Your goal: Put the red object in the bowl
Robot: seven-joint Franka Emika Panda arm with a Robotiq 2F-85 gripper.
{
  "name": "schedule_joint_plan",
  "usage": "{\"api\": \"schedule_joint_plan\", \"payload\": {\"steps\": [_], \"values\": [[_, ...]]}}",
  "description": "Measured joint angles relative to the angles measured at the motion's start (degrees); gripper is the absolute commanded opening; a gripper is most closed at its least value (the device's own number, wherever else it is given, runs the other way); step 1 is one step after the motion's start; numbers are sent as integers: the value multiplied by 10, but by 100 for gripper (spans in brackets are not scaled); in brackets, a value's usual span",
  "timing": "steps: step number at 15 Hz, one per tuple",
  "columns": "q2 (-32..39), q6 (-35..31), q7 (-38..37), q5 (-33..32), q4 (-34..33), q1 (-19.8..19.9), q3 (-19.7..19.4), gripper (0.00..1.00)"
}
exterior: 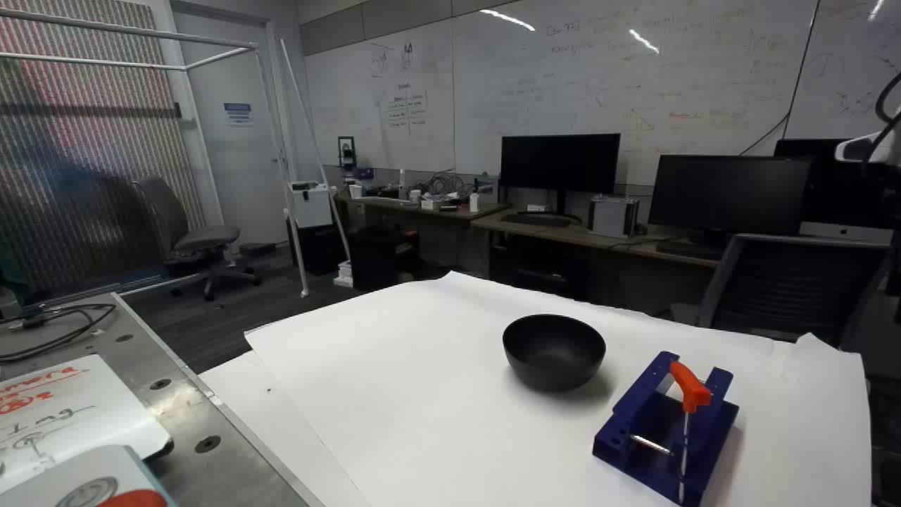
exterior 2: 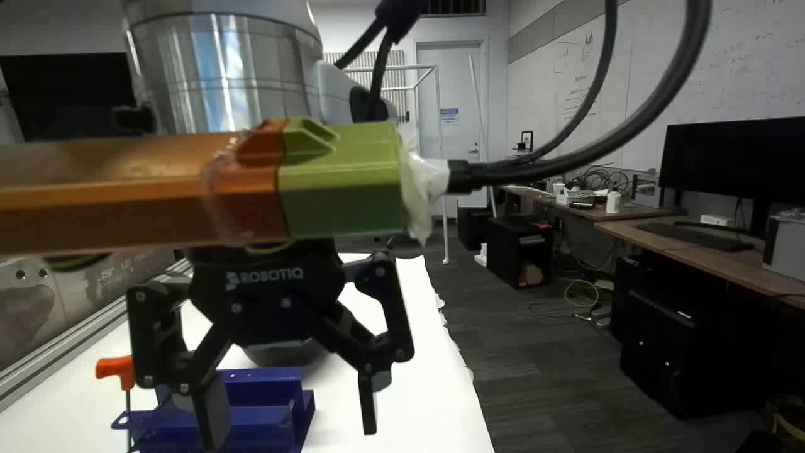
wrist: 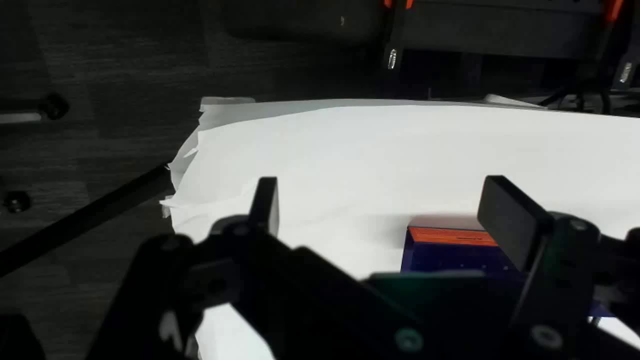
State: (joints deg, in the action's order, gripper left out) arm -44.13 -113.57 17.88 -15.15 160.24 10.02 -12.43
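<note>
One red object (exterior: 690, 389) stands upright at the blue rack (exterior: 658, 417), lower right of an exterior view, near the bowl (exterior: 554, 359). The claw (exterior 2: 291, 415) hangs spread wide.

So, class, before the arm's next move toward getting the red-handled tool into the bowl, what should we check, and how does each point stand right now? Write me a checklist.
1. End effector open, holding nothing: ok.
2. Bowl upright, opening upward: ok.
3. Red-handled tool standing in the blue rack: ok, seen in both exterior views.
4. Tool between the end effector's jaws: not ok; the wrist view does not show it there.
5. Tool loose enough to lift from the rack: cannot tell.
</note>
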Motion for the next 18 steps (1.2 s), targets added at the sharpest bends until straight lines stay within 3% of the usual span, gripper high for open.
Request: {"api": "schedule_joint_plan", "payload": {"steps": [10, 12, 18], "values": [[5, 0, -17, 14, -2, -5, 5, 100], [16, -4, -62, 41, -7, -20, 25, 100], [93, -50, -272, 109, -35, -65, 142, 100]]}}
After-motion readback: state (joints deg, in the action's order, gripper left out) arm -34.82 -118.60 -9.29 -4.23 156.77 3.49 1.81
